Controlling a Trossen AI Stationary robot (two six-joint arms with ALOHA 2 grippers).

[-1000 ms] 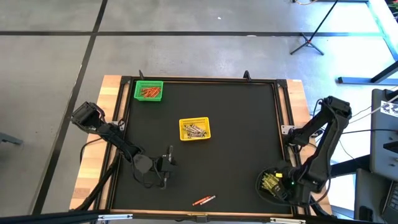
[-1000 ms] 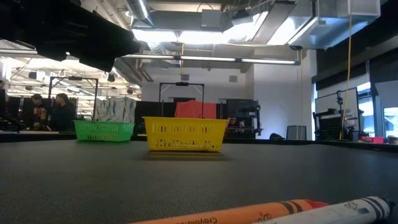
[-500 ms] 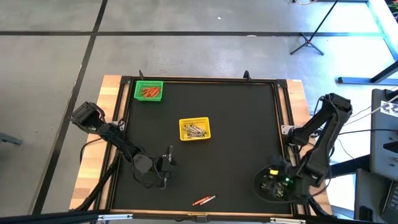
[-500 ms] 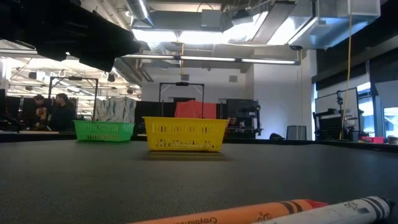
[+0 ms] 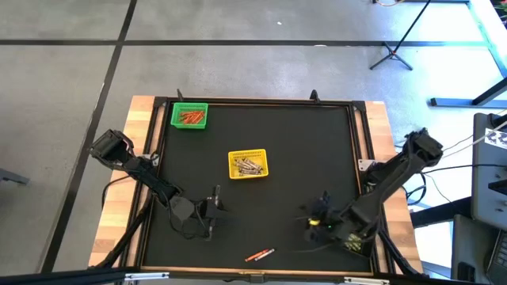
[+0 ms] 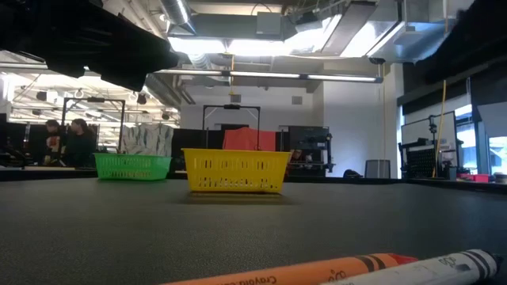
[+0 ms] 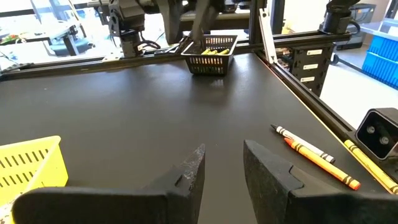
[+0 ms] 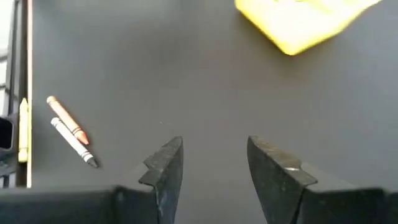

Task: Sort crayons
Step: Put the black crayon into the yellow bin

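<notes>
An orange crayon and a grey-white crayon lie side by side on the black mat near the table's near edge; they also show in the right wrist view, orange and grey-white. A yellow crayon lies along the near edge rail. My right gripper is open and empty above the mat, right of these crayons. My left gripper is open and empty at the near left. The green basket holds orange crayons, the yellow basket grey ones, and the black basket yellow ones.
The black basket stands at the near right corner, under my right arm in the high view. A raised frame runs around the mat. A small camera sits at the near edge beside the yellow crayon. Bare mat lies between the baskets and the loose crayons.
My right gripper has gone from above the black basket at the near right corner toward the table's left, out over the bare mat. My left arm has kept still. The crayons and baskets have not moved.
</notes>
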